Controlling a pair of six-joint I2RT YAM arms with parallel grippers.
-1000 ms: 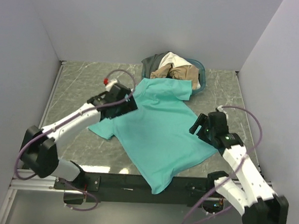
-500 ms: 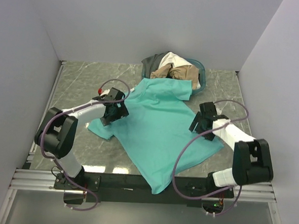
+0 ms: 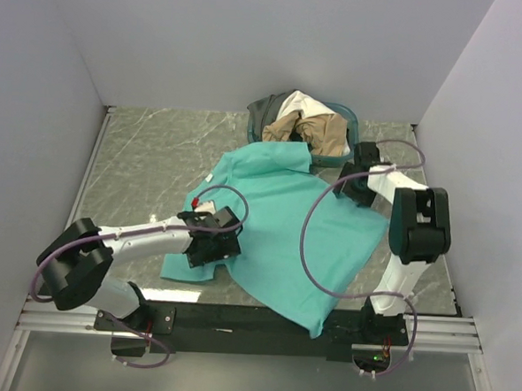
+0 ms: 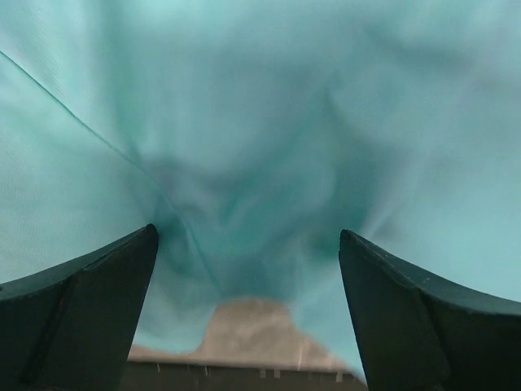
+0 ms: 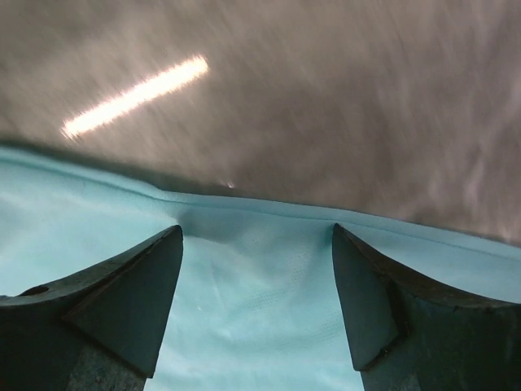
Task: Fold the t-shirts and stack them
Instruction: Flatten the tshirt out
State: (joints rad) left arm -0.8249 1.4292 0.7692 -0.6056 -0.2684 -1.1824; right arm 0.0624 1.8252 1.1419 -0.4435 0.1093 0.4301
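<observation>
The bright teal-green t-shirt (image 3: 286,215) lies spread flat on the marble table, collar toward the left and hem toward the right. My left gripper (image 3: 214,246) sits on its left sleeve; in the left wrist view its jaws (image 4: 247,236) stand wide apart with bunched teal cloth (image 4: 244,147) between them. My right gripper (image 3: 350,185) is at the shirt's far right edge; its jaws (image 5: 256,230) stand apart over the shirt's hem (image 5: 244,269). The dark grey (image 3: 265,107), cream-white (image 3: 300,102) and tan-beige (image 3: 316,128) shirts are piled in the basket.
The oval teal-blue basket (image 3: 354,130) stands at the back middle, touching the teal shirt's back sleeve. Grey walls close in the table on the left, back and right. A black rail (image 3: 235,322) runs along the near edge, and a corner of the hem hangs over it.
The left gripper has moved toward the near edge and the right gripper toward the back, near the basket. The teal shirt has shifted and turned with them, its hem now further right.
</observation>
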